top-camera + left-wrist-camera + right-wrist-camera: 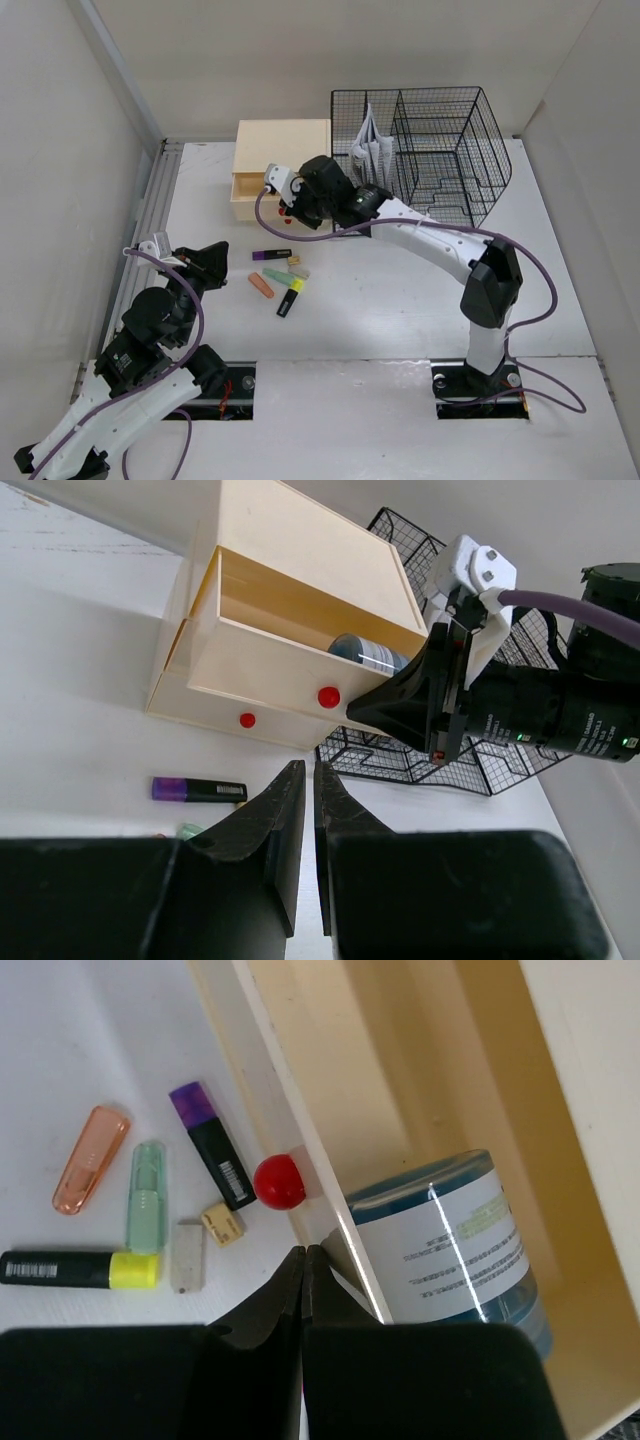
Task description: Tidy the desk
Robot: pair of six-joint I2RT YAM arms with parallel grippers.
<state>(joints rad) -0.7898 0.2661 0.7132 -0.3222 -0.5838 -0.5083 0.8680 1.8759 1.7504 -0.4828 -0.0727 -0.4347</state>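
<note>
The white desk (400,310) holds a cream drawer box (283,150) at the back. Its upper drawer (270,665) stands pulled out, with a blue labelled bottle (450,1245) lying inside. My right gripper (289,207) is shut and empty, its tips (305,1252) against the drawer front just below the red knob (279,1181). My left gripper (216,262) is shut and empty, high over the desk left of the scattered pens; in its own view its tips (306,770) point toward the box.
Loose on the desk: a purple highlighter (212,1158), a yellow highlighter (80,1270), an orange cap (90,1158), a green cap (146,1195), two small erasers (186,1256). A black wire rack (430,140) with papers (370,148) stands right of the box. Grey rails (150,220) line the left edge.
</note>
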